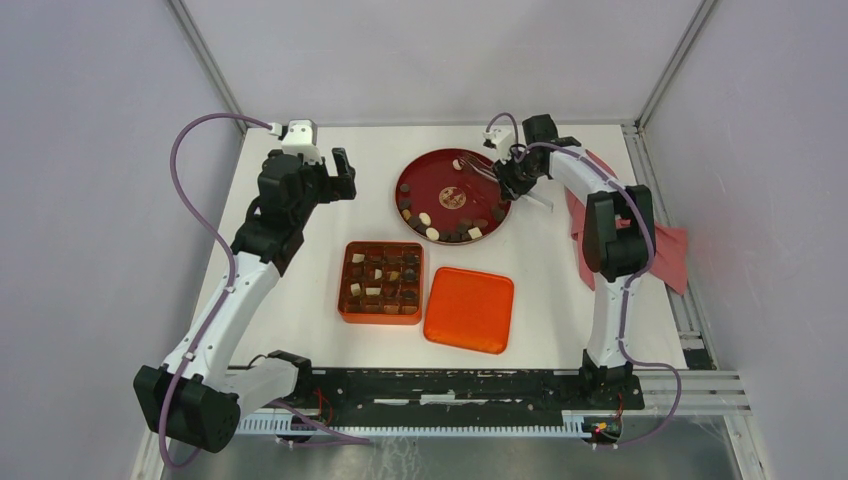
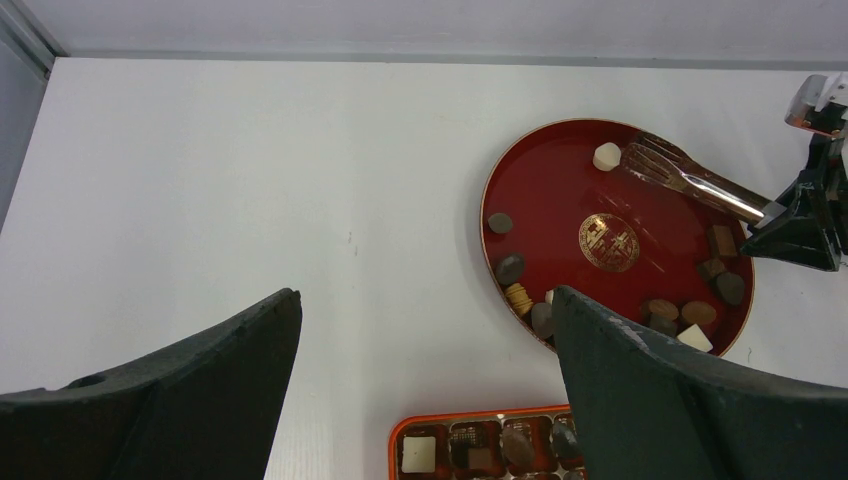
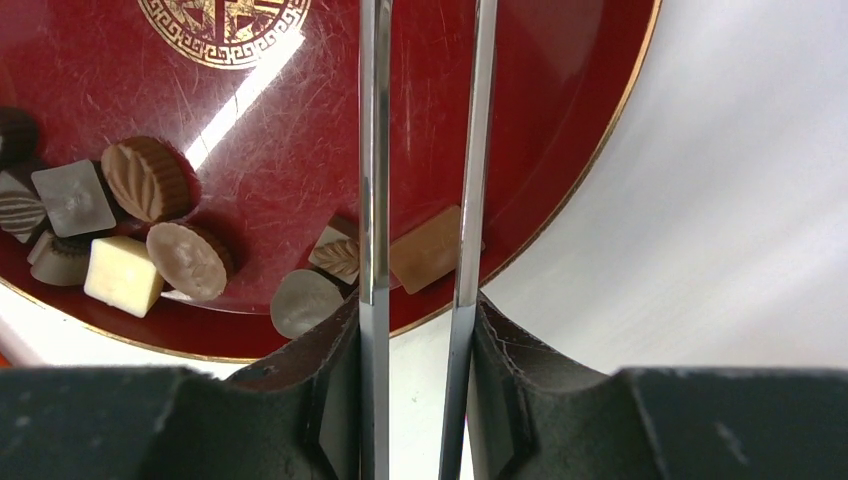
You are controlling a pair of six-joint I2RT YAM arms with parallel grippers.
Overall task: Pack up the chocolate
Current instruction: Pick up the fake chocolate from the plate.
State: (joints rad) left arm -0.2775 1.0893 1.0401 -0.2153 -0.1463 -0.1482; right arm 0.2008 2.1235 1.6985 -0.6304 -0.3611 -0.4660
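Note:
Chocolate (image 1: 440, 232) pieces, dark brown and cream, lie along the near rim of a round red plate (image 1: 440, 175). More of them fill several cells of an orange box (image 1: 345, 300). My right gripper (image 1: 515, 175) is shut on metal tongs (image 1: 485, 172), whose tips reach over the plate beside a cream piece (image 2: 606, 155). In the right wrist view the two tong arms (image 3: 374, 150) stand slightly apart between the pads (image 3: 335, 340), above brown pieces (image 3: 150, 180). My left gripper (image 2: 425, 300) hangs open and empty over the table left of the plate (image 2: 560, 190).
An orange lid (image 1: 469, 309) lies flat to the right of the box. A red cloth (image 1: 670, 250) sits at the table's right edge, behind the right arm. Grey walls close in the table on three sides.

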